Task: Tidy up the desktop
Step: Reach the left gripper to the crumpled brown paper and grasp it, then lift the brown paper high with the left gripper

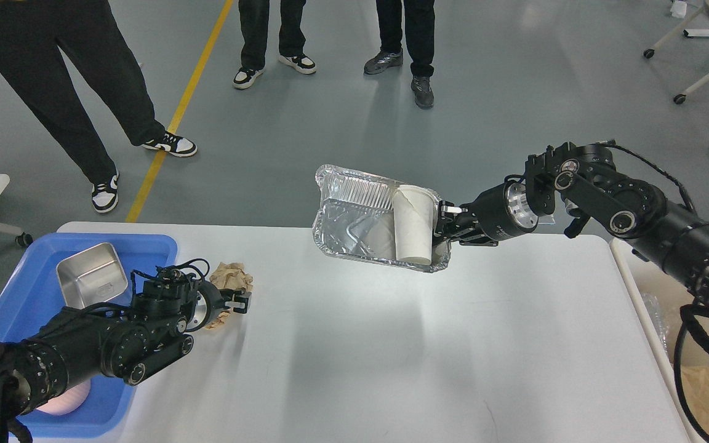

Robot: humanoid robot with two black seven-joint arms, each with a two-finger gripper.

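Note:
The white desktop (391, 351) fills the lower part of the head view. My right gripper (445, 225) is shut on the right rim of a crinkled foil tray (354, 227) and holds it tilted above the far edge of the desktop. A white paper cup (413, 224) lies inside the tray at its right end. A crumpled brown paper ball (234, 277) lies on the desktop at the left. My left gripper (240, 301) is at the paper's near edge, touching or just over it. Its fingers are small and dark.
A blue plastic tray (164, 243) at the left edge holds a steel container (92, 274) and a pink cup (62, 403), partly under my left arm. A beige bin (628, 271) stands off the right edge. People stand on the floor beyond the desktop.

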